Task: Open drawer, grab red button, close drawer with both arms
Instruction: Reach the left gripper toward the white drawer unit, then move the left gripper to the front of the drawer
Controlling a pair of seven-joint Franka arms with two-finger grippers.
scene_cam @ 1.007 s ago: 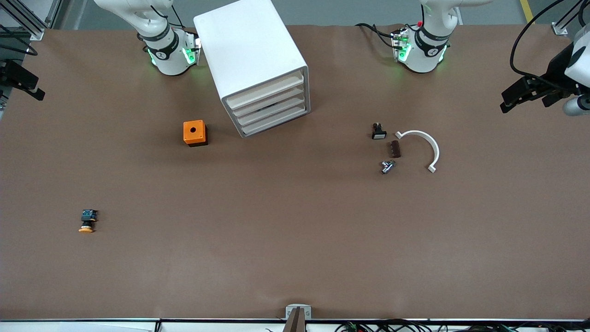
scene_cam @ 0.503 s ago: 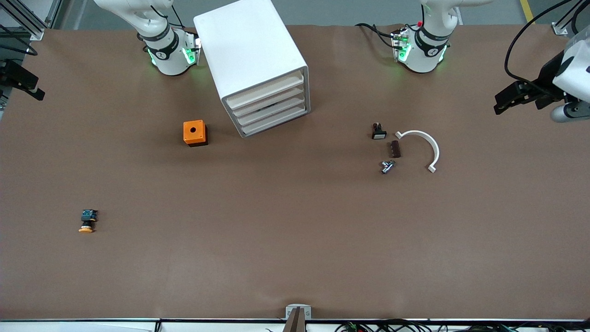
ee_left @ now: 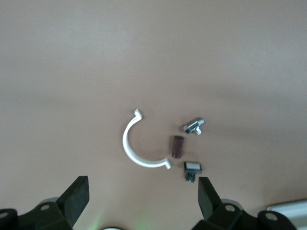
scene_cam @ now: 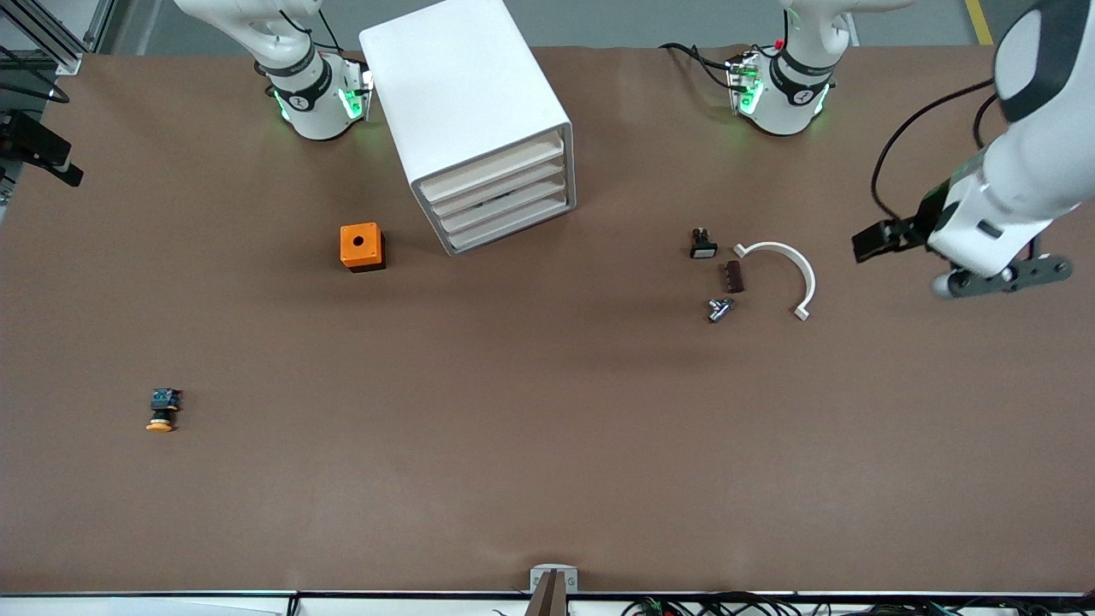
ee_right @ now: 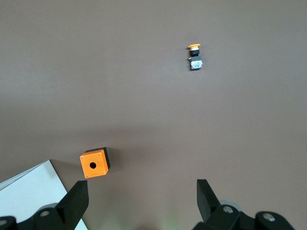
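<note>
The white cabinet [scene_cam: 466, 103] stands between the two arm bases. Its four cream drawer fronts [scene_cam: 500, 198] are all shut, and I cannot tell which one is the drawer. The button is in view. My left gripper [scene_cam: 881, 239] hangs high over the table toward the left arm's end. It is open and empty [ee_left: 141, 181], and it looks down on small parts. My right gripper [scene_cam: 47, 154] waits high over the right arm's end of the table. It too is open with nothing in it [ee_right: 141, 183]. A cabinet corner [ee_right: 29, 191] shows below it.
An orange box with a round hole [scene_cam: 362, 246] sits beside the cabinet. An orange-capped button [scene_cam: 162, 411] lies nearer the camera. Below the left gripper lie a white arc [scene_cam: 783, 261], a black switch [scene_cam: 703, 244], a brown piece [scene_cam: 733, 276] and a metal piece [scene_cam: 719, 309].
The left arm has swung in from the table's end toward the white arc, its hand turning as it came. The right arm and all the objects have stayed still.
</note>
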